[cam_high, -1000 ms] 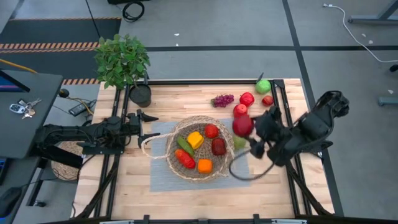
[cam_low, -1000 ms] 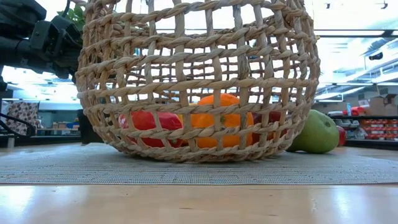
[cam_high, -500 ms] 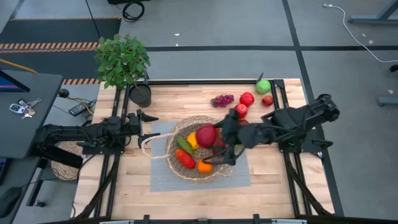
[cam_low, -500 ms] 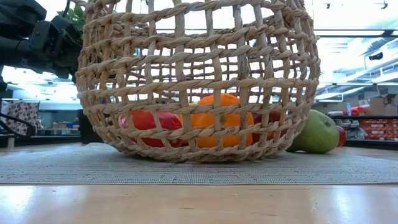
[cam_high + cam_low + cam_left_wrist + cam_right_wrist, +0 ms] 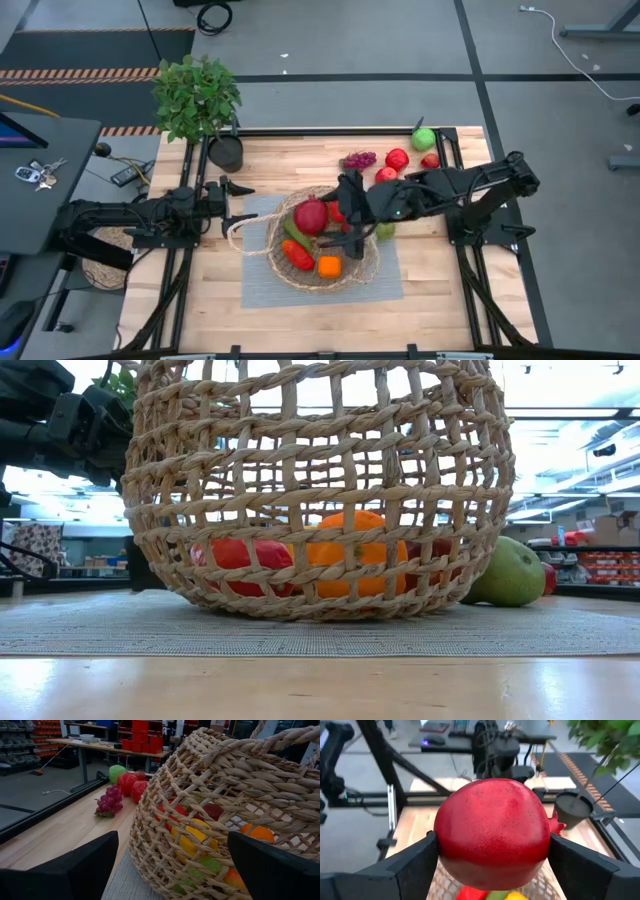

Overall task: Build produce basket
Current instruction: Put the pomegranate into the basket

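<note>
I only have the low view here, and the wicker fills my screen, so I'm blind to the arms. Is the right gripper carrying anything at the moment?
Observer: Yes. The right gripper is shut on a big red pomegranate, one finger on each side of it.
Operator: Where is it relative to the basket?
Observer: From above, the pomegranate sits over the basket, above the pieces already inside.
Operator: And the left gripper?
Observer: The left gripper waits open beside the basket, by its looped handle, holding nothing.
Operator: Anything left to load?
Observer: Yes. A grape bunch, red fruits and a green apple lie on the table beyond the basket.
</note>
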Available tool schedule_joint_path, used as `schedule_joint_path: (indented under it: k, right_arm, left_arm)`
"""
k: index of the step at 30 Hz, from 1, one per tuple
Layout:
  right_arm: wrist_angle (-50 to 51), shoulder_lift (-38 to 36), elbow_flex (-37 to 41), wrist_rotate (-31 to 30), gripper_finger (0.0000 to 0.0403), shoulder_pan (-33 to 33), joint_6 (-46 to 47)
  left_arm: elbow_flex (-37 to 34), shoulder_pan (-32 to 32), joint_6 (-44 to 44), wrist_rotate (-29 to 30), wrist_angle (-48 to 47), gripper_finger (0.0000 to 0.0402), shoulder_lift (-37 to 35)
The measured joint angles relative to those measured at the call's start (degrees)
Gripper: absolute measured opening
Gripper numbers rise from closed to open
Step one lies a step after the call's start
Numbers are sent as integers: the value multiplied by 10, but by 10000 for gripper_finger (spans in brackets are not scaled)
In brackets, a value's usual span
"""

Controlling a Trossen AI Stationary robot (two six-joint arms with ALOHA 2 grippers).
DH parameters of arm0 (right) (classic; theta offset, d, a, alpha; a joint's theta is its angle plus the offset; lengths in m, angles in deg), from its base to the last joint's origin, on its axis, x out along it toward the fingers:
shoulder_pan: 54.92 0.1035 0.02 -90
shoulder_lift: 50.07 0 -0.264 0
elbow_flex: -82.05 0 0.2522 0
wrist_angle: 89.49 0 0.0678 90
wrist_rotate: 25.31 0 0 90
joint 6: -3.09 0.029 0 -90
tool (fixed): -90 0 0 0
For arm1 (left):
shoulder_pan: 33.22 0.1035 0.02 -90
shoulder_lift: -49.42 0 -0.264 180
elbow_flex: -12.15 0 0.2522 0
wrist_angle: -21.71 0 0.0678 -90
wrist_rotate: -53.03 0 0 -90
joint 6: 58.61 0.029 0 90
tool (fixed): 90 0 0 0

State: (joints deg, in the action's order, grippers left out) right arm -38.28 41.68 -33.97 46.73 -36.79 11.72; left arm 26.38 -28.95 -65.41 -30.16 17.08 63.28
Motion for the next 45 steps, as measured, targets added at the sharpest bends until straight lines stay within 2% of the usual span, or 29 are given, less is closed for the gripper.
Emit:
schedule_joint_path:
  k: [4,11,29,36,45]
  right_arm:
    - [24,16,1,19,352,1,-31]
    - [31,45,0,8,352,5,-125]
    - [50,96,1,-46,352,9,-534]
    - [69,104,1,-47,352,9,-583]
    - [74,140,2,12,352,6,-549]
  left_arm:
    - [0,0,0,0,0,382,0]
    - [0,0,0,0,0,382,0]
    - [0,0,0,0,-1,382,0]
    - [0,0,0,0,0,382,0]
    - [0,0,0,0,-1,382,0]
